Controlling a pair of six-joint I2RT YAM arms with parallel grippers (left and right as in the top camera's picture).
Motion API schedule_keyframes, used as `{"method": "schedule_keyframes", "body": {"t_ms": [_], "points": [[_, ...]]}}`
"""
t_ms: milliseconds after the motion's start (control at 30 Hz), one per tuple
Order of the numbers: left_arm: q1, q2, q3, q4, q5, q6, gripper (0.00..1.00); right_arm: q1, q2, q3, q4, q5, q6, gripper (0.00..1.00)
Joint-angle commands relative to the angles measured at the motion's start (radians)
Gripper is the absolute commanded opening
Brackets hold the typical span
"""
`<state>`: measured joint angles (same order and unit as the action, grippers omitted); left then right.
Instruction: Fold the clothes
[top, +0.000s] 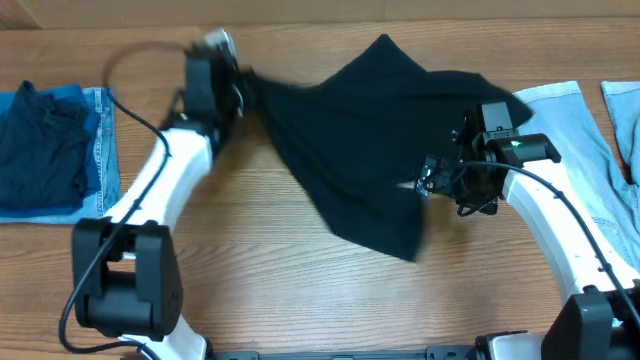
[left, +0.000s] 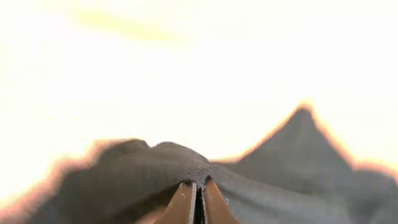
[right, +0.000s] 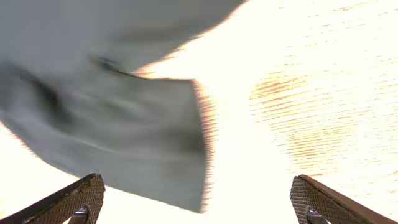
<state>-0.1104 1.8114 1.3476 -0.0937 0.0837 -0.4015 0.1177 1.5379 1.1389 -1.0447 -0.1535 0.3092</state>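
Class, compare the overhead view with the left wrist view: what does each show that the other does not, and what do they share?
Only overhead: the wooden table, a pile of dark blue clothes, pale blue denim jeans, and the right hand. Only left wrist: a close-up of the left hand pinched shut on a fabric fold. Shared: the black cloth garment.
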Motion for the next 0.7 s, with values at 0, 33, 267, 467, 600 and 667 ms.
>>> {"method": "schedule_keyframes", "body": {"t_ms": [0,33,267,467,600,667], "points": [[0.066,0.000,0.120,-0.057,-0.080,0.066,0.18,-0.001,-0.012,0.016,0.003,-0.005,-0.011,1.00],[0.073,0.000,0.126,-0.082,-0.077,0.066,0.42,-0.001,-0.012,0.016,0.003,-0.004,-0.011,1.00],[0.063,0.000,0.105,-0.291,-0.050,0.156,0.66,-0.001,-0.012,0.016,0.003,-0.005,-0.011,1.00],[0.040,0.000,0.098,-0.518,0.003,0.160,0.65,-0.001,-0.012,0.016,0.025,-0.004,-0.049,1.00],[0.037,0.001,0.020,-0.678,0.030,0.097,0.63,-0.001,-0.012,0.016,0.050,-0.004,-0.049,1.00],[0.036,0.001,-0.049,-0.667,0.100,0.087,0.57,-0.001,-0.012,0.016,0.051,-0.004,-0.049,1.00]]}}
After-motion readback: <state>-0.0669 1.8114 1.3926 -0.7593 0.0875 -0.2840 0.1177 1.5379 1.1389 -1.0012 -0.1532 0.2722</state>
